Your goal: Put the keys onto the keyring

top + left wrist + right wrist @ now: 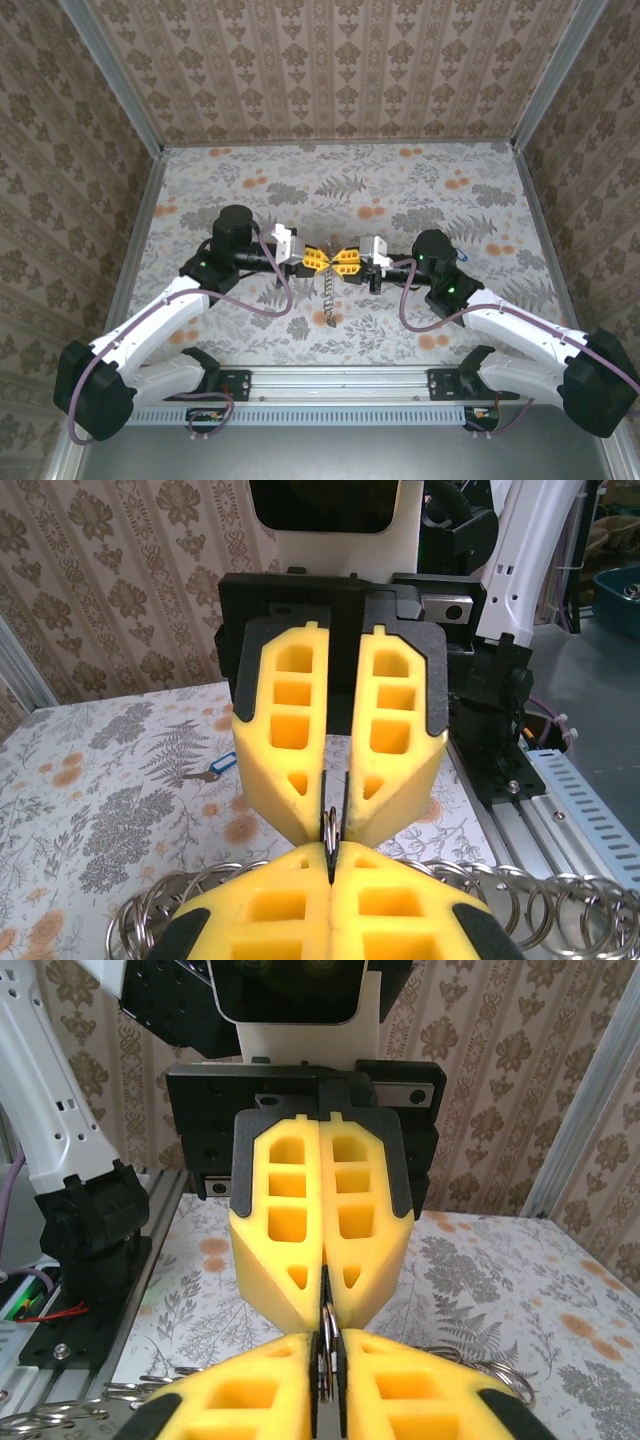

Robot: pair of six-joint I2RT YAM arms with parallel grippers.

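Note:
Over the middle of the table my left gripper [318,261] and right gripper [346,261] meet tip to tip. The left is shut on a small ring of the keyring [328,300], a silver chain of linked rings that hangs from it down to the table. In the left wrist view the left gripper [331,852] pinches that ring, and chain rings [150,920] spread to both sides below. The right gripper [328,1345] has the ring in a thin slot between its part-open pads, not yet holding it. A blue-headed key [215,770] lies on the table beyond the grippers. The yellow and red keys are out of view.
The floral tablecloth [340,180] is walled in by patterned panels on three sides. A metal rail [340,385] with both arm bases runs along the near edge. Purple cables [270,300] loop beside each forearm.

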